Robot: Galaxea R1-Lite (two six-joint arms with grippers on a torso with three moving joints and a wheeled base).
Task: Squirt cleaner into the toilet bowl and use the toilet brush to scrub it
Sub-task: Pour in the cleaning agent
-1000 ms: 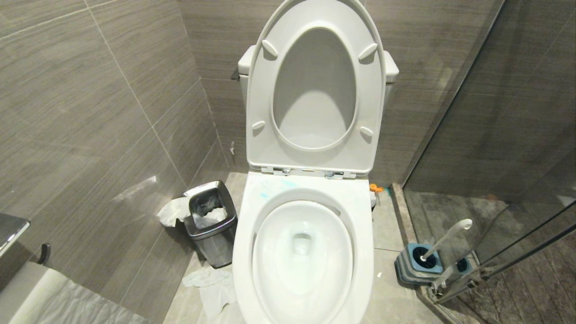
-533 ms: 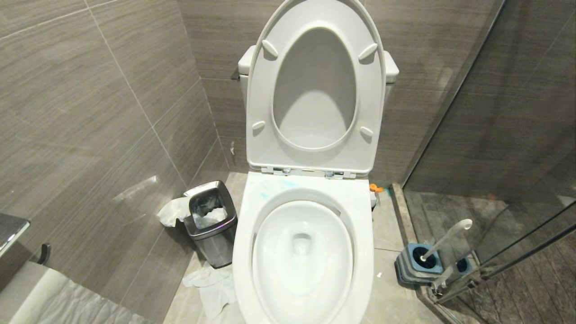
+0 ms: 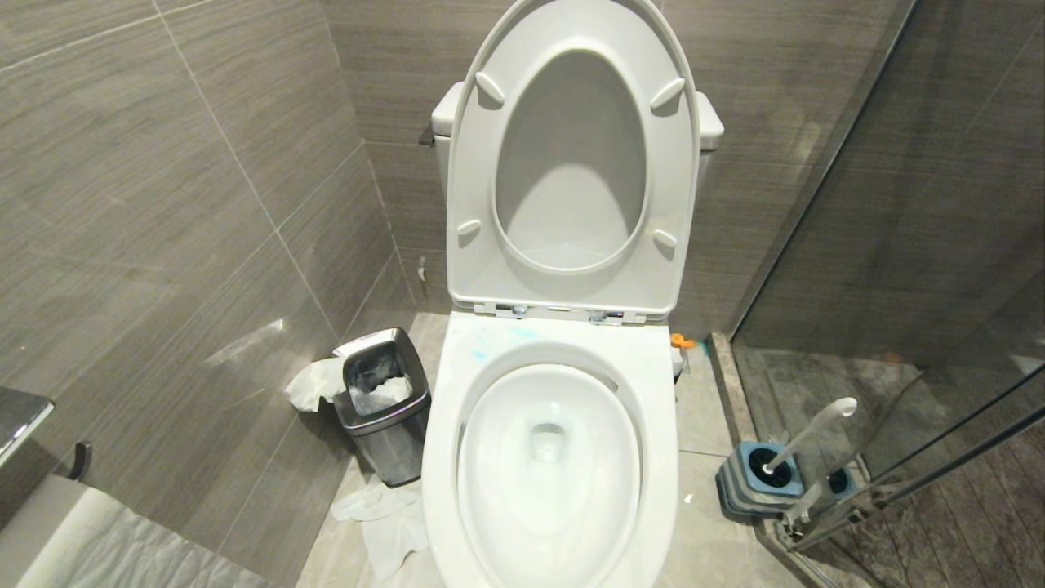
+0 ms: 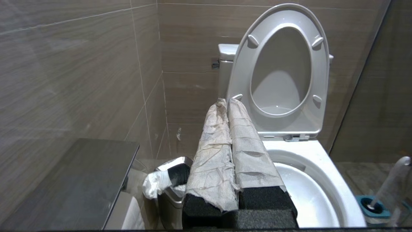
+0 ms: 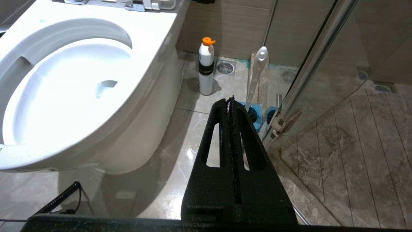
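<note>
So the toilet [image 3: 555, 457] sits dead center with its bowl open toward the camera, long oval running near to far, seat and lid [image 3: 571, 163] tipped up against the tank. Room is tight on both sides: tiled wall [image 3: 163, 204] on the left, glass shower door [image 3: 898, 245] on the right, with just a strip of floor [image 3: 702, 425] each side of the bowl.

Nearest on the left there's crumpled paper [image 3: 384, 523] on the floor touching the base of the toilet, then a small steel bin [image 3: 384, 408] just beside the bowl with more paper hanging off its rim. On the right, the brush [image 3: 808, 433] stands in its blue holder [image 3: 759, 482] right at the door's bottom corner, head down in the holder, handle leaning up and away toward the glass. Further back the cleaner [image 5: 206, 69] stands upright on the floor, near the side of the toilet, orange cap on top, near a floor drain [image 5: 225, 67].

Left gripper [image 4: 227, 103] is closed, paper-wrapped fingers pressed together, holding nothing, up in the air and aimed at the lid. Right gripper [image 5: 230, 100] is closed too, empty, hanging above the floor and pointing at the brush holder
</note>
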